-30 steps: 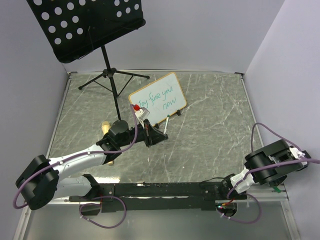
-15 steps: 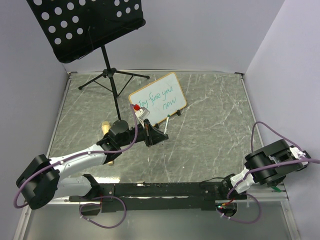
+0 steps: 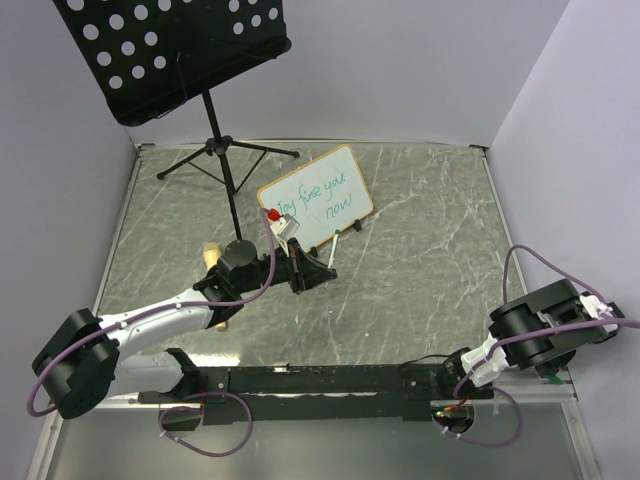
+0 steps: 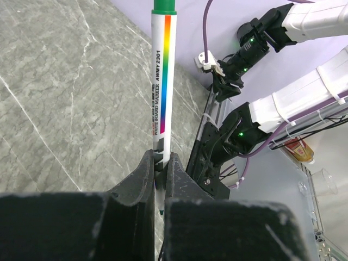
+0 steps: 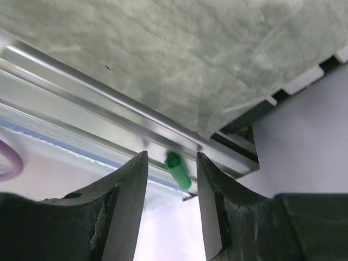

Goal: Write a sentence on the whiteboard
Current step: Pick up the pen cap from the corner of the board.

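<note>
Overhead, grey veined stone table (image 3: 430, 240) boxed by pale lilac walls (image 3: 400, 70); whiteboard (image 3: 315, 199) tilted at mid-table, green writing across it, just right of the black music stand (image 3: 180, 50). From left wrist, left gripper (image 4: 161, 163) clenched on a rainbow-striped marker (image 4: 162, 81) above the stone. From right wrist, right gripper (image 5: 172, 156) released, green cap (image 5: 177, 171) in the gap touching neither finger, over an aluminium rail (image 5: 81, 81).

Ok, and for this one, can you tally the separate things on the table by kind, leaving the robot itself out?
whiteboard: 1
music stand: 1
marker: 1
green cap: 1
tan item, partly hidden behind the left arm, kind unclear: 1
Total: 5
</note>
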You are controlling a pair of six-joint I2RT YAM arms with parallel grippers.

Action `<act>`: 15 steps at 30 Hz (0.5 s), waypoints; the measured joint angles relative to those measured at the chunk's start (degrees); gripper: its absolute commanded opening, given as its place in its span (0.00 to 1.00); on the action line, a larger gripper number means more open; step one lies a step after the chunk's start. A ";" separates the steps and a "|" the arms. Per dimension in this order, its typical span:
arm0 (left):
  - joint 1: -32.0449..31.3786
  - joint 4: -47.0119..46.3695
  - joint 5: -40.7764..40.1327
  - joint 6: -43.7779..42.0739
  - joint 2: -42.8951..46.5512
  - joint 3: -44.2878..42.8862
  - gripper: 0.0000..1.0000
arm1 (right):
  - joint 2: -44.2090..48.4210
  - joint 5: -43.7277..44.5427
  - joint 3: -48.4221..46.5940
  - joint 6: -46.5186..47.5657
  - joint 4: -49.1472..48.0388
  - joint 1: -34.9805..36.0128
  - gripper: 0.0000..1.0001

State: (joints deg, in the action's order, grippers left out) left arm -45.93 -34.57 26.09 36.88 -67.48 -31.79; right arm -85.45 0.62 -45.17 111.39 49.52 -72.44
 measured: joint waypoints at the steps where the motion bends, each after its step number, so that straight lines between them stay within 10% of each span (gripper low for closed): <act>1: 0.00 0.00 0.02 0.00 0.00 0.00 0.01 | 0.00 0.31 0.02 0.24 -0.48 -0.17 0.48; 15: 0.00 -0.13 0.02 -0.02 0.00 0.00 0.01 | -0.04 2.40 1.09 1.18 -5.22 -0.59 0.39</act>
State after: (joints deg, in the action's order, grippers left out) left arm -45.93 -34.70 26.11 36.86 -67.48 -31.79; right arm -85.49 3.03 -44.07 112.57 44.29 -73.03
